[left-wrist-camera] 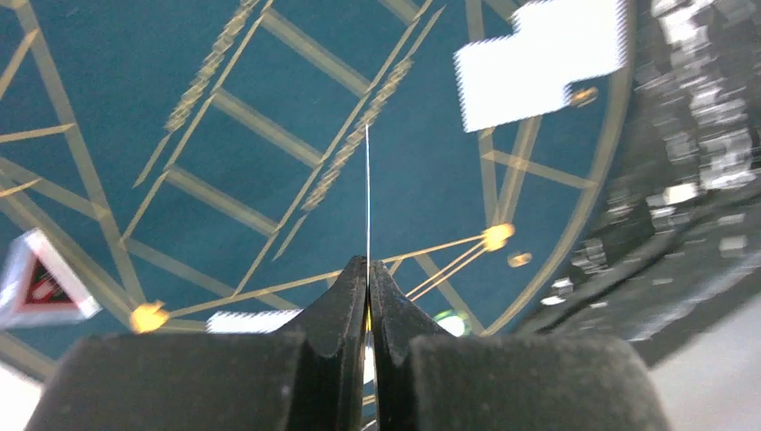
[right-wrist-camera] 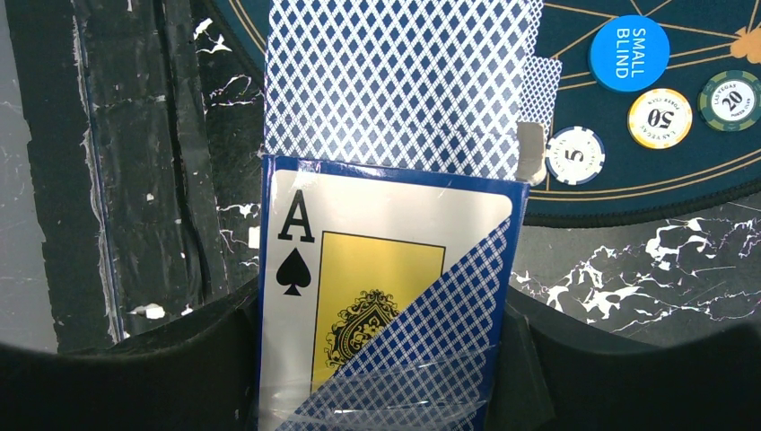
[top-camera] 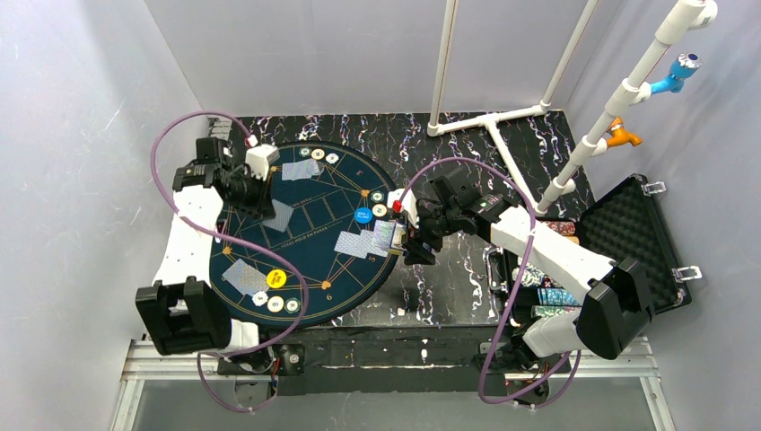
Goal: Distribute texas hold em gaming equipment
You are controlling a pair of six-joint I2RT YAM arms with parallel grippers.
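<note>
The dark marbled surface [top-camera: 449, 287] carries the round blue mat [top-camera: 310, 235]. My right pincer [right-wrist-camera: 381, 350] grips the card box [right-wrist-camera: 359, 269], and patterned cards [right-wrist-camera: 395, 81] stick out of its top. My left pincer [left-wrist-camera: 368, 269] is closed on one card [left-wrist-camera: 367, 193], seen edge-on above the mat. Near the box, on the mat, lie the blue disc [right-wrist-camera: 629, 53] and three chips [right-wrist-camera: 660, 118].

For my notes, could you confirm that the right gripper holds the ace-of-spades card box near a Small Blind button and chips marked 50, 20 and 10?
One slip: the right wrist view shows the white chip marked 5, not 10. The right gripper holds the card box near the Small Blind button, the 50 chip and the 20 chip.
</note>
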